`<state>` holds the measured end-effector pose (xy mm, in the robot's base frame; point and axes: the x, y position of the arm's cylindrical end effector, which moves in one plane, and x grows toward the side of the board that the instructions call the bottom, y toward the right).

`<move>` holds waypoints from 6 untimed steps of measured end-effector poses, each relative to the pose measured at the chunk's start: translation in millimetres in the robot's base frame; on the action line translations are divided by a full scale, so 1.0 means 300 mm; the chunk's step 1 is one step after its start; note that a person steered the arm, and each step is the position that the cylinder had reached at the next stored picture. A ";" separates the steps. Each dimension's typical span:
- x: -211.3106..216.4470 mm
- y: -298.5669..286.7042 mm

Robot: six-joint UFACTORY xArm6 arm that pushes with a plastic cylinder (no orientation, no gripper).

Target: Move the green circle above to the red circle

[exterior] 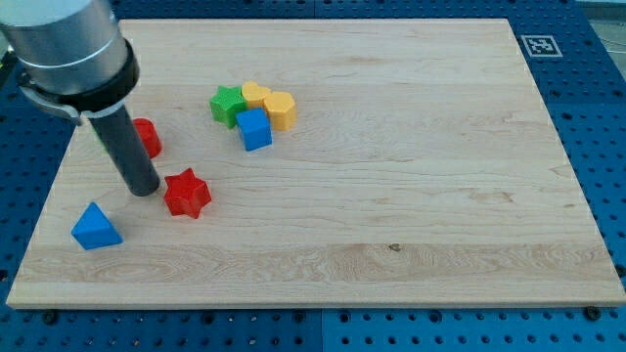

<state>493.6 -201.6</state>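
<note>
At least seven blocks lay on the worktop. From the left: blue triangle, my tip just beside the red circle, partly hiding it, and near the red star. No gripper, nothing held. No green circle showed; only a green star, untouched, clustered with two yellow blocks and a blue block.

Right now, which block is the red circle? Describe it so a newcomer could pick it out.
Start at the wooden board's left edge, where the dark rod comes down to my tip. The red circle peeks out just right of the rod, partly hidden behind it. Its outline is rounded, unlike the spiky red star nearer the view's bottom, right of my tip.
</note>
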 end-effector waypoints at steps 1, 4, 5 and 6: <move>-0.075 -0.075; -0.094 -0.147; -0.149 -0.168; -0.203 -0.170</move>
<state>432.8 -252.7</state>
